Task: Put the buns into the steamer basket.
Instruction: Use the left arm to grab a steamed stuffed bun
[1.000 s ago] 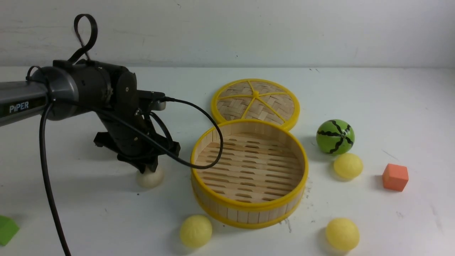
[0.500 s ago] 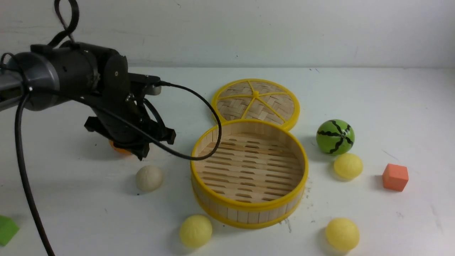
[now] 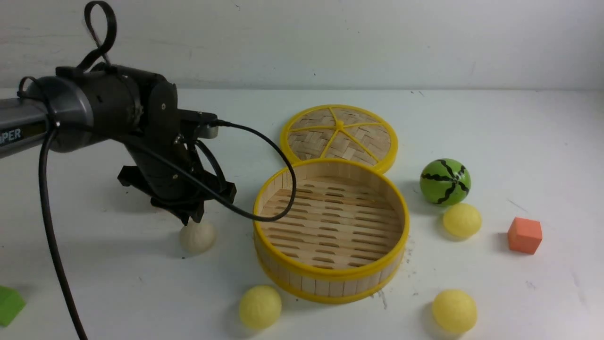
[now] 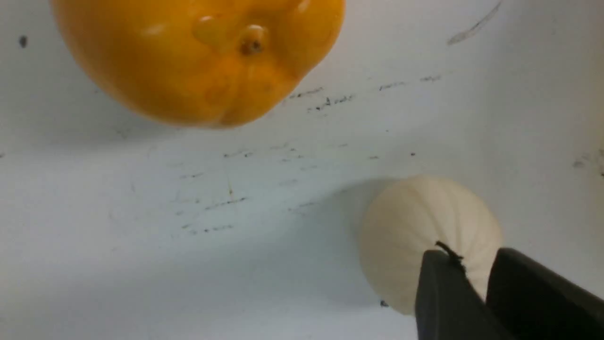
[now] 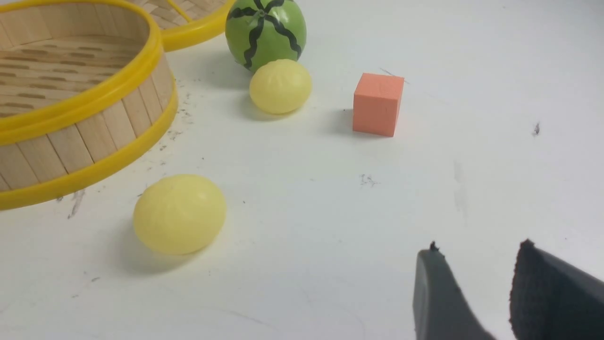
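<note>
Off-white bun (image 3: pixel 198 237) sits just beneath left tool (image 3: pixel 192 218).

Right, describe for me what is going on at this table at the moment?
The left gripper hangs right over the off-white bun, left of the steamer basket, jaws slightly apart; the bun sits on the table, not lifted. The basket holds nothing yet. Three yellow buns lie on the table around it. The right gripper is open over bare table and holds nothing.
</note>
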You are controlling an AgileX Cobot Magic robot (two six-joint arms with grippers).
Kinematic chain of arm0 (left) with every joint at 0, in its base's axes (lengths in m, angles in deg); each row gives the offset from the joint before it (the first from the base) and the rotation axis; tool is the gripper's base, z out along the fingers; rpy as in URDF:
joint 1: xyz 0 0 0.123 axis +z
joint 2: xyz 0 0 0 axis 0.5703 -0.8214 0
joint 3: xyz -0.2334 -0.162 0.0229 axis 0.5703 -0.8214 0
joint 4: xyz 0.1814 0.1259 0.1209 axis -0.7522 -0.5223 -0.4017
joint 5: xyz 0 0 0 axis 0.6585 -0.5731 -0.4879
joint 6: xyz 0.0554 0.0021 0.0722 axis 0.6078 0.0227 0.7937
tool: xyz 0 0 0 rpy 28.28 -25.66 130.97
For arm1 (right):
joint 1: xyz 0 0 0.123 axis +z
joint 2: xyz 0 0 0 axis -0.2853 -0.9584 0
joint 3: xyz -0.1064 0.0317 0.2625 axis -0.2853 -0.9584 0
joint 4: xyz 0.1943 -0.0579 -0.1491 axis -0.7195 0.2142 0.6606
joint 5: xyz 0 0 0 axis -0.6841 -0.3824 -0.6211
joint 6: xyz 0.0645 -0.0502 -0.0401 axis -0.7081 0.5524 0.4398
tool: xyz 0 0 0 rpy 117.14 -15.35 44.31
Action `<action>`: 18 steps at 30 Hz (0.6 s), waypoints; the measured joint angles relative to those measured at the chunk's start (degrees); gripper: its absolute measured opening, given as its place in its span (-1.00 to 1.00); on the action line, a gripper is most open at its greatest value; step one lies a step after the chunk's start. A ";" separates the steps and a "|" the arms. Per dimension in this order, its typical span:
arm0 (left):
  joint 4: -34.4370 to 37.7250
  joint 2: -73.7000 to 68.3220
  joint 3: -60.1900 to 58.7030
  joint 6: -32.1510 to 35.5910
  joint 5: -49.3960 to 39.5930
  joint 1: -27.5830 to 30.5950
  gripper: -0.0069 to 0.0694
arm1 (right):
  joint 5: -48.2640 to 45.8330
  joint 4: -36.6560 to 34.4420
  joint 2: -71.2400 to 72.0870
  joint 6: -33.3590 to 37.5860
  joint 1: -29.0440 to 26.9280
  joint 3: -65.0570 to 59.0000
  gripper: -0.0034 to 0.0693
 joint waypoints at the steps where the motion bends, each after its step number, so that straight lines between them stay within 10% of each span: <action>1: 0.00 0.00 0.00 0.00 0.11 0.00 -0.31 | 0.00 0.00 0.00 0.00 0.00 0.00 -0.24; 18: -0.65 -3.07 0.00 -0.10 2.47 0.00 -0.19 | 0.00 0.00 0.00 0.00 0.00 0.00 -0.24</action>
